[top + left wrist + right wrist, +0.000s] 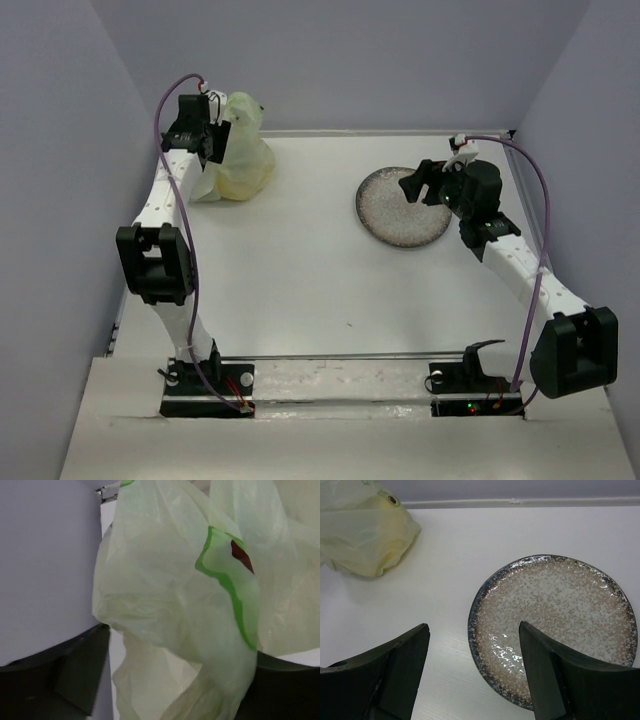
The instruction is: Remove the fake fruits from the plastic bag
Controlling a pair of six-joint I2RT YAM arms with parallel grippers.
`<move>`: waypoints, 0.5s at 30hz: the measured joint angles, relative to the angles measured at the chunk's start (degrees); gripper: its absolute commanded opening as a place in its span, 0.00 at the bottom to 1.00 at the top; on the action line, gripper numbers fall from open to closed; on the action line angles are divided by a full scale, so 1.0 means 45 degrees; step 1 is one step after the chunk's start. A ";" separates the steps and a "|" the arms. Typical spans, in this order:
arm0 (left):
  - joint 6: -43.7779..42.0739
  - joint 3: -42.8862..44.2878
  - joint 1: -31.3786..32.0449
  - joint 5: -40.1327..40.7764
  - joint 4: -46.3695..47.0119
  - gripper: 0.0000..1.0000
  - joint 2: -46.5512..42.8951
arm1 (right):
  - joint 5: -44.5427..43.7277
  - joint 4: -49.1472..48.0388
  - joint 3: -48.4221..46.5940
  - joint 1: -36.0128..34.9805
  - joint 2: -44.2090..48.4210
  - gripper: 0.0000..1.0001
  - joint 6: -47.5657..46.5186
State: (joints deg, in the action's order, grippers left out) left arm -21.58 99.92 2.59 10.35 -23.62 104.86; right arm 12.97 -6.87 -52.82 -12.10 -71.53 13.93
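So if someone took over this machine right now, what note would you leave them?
Left hand: open, fingers either side of the thin crinkly pale yellow-green plastic bag at the far left of the white table.
Right hand: open, empty, over the round grey speckled plate.
Done: nothing yet. The small glossy fake fruits show only as a yellow mass through the bag; none on the plate.
Left: take every fruit out.

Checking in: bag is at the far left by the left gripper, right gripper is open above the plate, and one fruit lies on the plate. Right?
Not quite. The plate holds no fruit; the right wrist view shows its speckled surface bare. The rest holds: plastic bag far left by the left gripper, right gripper open above the plate.
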 measured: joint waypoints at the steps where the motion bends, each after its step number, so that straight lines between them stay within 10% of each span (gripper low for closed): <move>1: 0.0078 0.0000 -0.0024 0.0112 0.0019 0.52 0.0078 | 0.0024 0.0019 0.0005 0.0000 0.0000 0.78 0.0000; 7: 0.0432 -0.0228 -0.0180 -0.0185 0.0228 0.00 -0.0204 | 0.0073 0.0019 0.0005 -0.0083 0.0005 0.77 0.0005; 15: 0.0491 -0.1666 -0.0087 -0.3036 0.0243 0.00 -0.3138 | -0.0204 0.0219 -0.0675 -0.1860 -0.0865 0.75 -0.0204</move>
State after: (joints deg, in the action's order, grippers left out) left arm -19.38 92.42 2.20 -3.31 -22.52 90.74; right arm 12.05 -5.89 -55.86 -20.47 -75.42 13.02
